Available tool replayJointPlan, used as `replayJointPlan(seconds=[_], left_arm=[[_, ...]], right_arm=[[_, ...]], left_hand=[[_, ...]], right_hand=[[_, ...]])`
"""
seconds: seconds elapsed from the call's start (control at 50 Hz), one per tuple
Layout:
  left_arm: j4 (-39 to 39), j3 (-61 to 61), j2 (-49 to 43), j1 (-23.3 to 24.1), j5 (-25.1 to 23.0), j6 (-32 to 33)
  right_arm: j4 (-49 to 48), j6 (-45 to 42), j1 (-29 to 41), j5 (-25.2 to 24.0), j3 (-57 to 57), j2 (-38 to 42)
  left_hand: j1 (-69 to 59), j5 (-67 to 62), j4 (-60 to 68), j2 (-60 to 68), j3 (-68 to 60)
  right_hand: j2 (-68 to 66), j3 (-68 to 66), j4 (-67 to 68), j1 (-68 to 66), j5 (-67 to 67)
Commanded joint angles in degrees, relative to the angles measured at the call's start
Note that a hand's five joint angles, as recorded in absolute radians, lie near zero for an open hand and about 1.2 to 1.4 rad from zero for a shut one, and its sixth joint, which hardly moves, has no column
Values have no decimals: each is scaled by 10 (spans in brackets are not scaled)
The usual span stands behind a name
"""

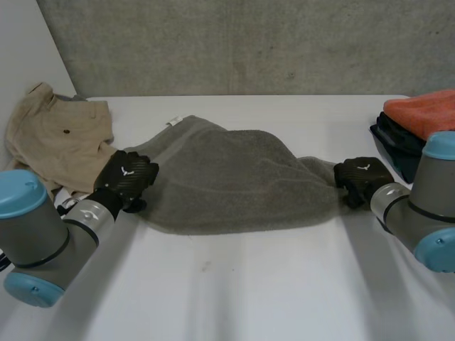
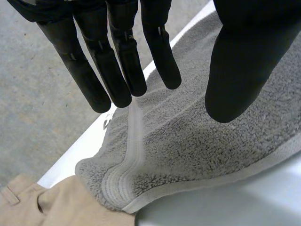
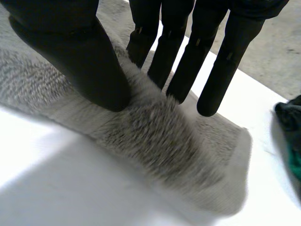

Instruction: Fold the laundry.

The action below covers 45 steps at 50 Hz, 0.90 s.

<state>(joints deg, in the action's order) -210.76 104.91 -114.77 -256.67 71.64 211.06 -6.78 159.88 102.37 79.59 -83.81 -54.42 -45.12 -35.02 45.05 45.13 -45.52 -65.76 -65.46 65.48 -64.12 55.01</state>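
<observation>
grey towel [image 1: 234, 177] lies lengthwise between hands; right hand [image 1: 362, 179] pinches one end, left hand [image 1: 128, 176] spread, released, at the other.

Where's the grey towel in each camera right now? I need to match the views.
Head view: grey towel mid-table, stretched between left hand and right hand.
Left wrist view: towel under the left hand's straight fingers, its corner beside the beige garment.
Right wrist view: towel bunched, pinched by the right hand.
Shared landmark: the white table.
</observation>
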Motion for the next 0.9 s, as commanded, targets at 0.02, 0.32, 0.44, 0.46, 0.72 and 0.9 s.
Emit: replayJointPlan(seconds=[0.02,0.32,0.44,0.46,0.72,0.9], left_arm=[[39,-24,8,-33,-13,59],[158,-109,-33,-123,-104,78],[178,-139,-69,-132,-121,97],[180,-146,-77,-131,-128,102],[175,-196,-134,-99,-127,117],[158,-225,-152,-85,-106,174]], right_arm=[[5,18,27,-1,1,6],[4,16,23,-1,2,8],[4,16,24,0,3,8],[4,16,24,-1,3,8],[5,15,23,0,2,7],[5,16,24,5,-4,3]], left_hand=[[-9,-10,10,9,-5],[45,44,-44,-45,49],[61,60,-61,-62,65],[76,75,-76,-77,80],[43,42,-42,-43,47],[-349,-350,349,349,-345]], right_hand=[[-142,-145,145,-159,150],[-142,-145,145,-159,150],[-142,-145,145,-159,150],[-142,-145,145,-159,150],[-142,-145,145,-159,150],[-142,-145,145,-159,150]])
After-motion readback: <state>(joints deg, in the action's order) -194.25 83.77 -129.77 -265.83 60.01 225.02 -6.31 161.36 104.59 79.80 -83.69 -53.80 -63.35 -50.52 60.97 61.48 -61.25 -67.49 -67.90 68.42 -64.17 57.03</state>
